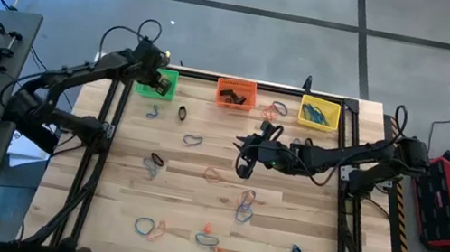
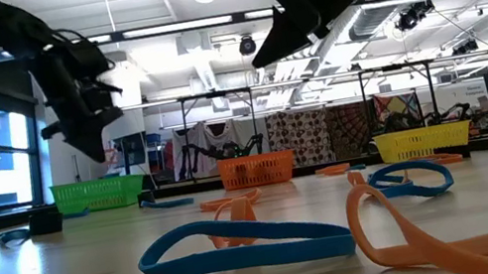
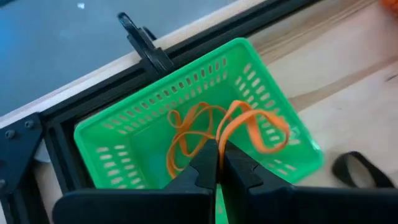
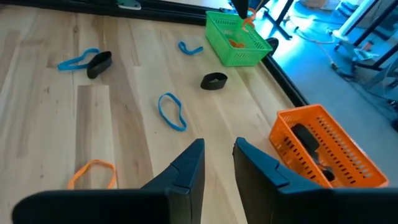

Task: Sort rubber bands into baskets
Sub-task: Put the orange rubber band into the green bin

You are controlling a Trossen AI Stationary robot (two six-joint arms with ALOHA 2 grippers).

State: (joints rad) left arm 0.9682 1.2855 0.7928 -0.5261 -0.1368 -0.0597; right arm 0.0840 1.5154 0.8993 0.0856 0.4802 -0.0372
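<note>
The left claw point(image 3: 217, 163) hangs over the green basket point(image 3: 124, 134) at the far left corner of the surface point(image 1: 193, 208), fingers pressed together, pinching an orange rubber band point(image 3: 249, 127) that dangles above another orange band point(image 3: 186, 140) lying inside. To the right along the far edge stand the orange basket point(image 1: 236, 93), holding dark bands, and the yellow basket point(image 1: 319, 112), holding blue ones. The right claw point(image 4: 217, 163) hovers above mid-surface, fingers slightly parted and gripping nothing. Loose bands are scattered over the wood: a blue band point(image 4: 172, 112) and a black band point(image 4: 214, 80) lie nearest it, an orange one point(image 4: 92, 173) farther off. Each band is judged light, limp and thin. It lies flat, so the fingers should straddle a single strand and close low against the wood. Expect it to sag and swing when lifted.
</note>
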